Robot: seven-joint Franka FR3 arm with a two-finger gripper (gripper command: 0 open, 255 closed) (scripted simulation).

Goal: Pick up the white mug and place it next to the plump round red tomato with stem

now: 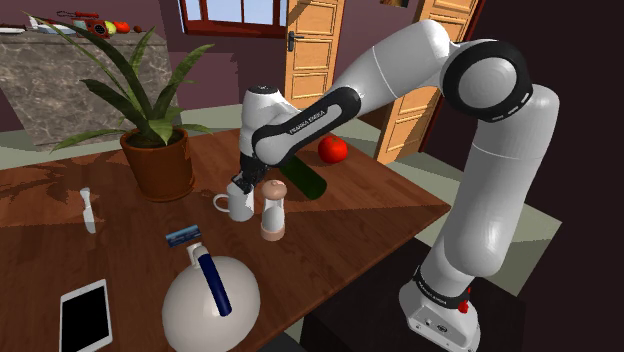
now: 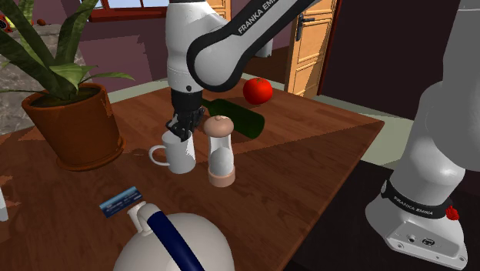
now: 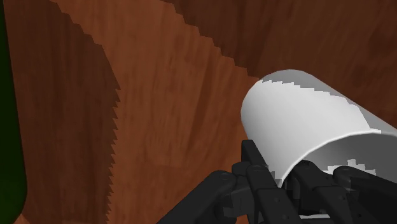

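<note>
Moderate, even light; dark jagged-edged shadows across the brown wooden table [image 3: 165, 83].

Mug [image 2: 181, 155] between plant pot [image 2: 73, 127] and grinder [image 2: 221, 158] (tomato [image 2: 258, 91] behind)

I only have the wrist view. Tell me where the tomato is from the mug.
Observer: The red tomato sits beyond the mug, toward the shoulder view's upper right.
Operator: Name what's in the way.
Observer: A dark green bottle lies on its side between them.
Operator: Report anything closer.
Observer: A tan-and-white grinder stands upright just to the mug's right in the shoulder view, close but apart from it.
</note>
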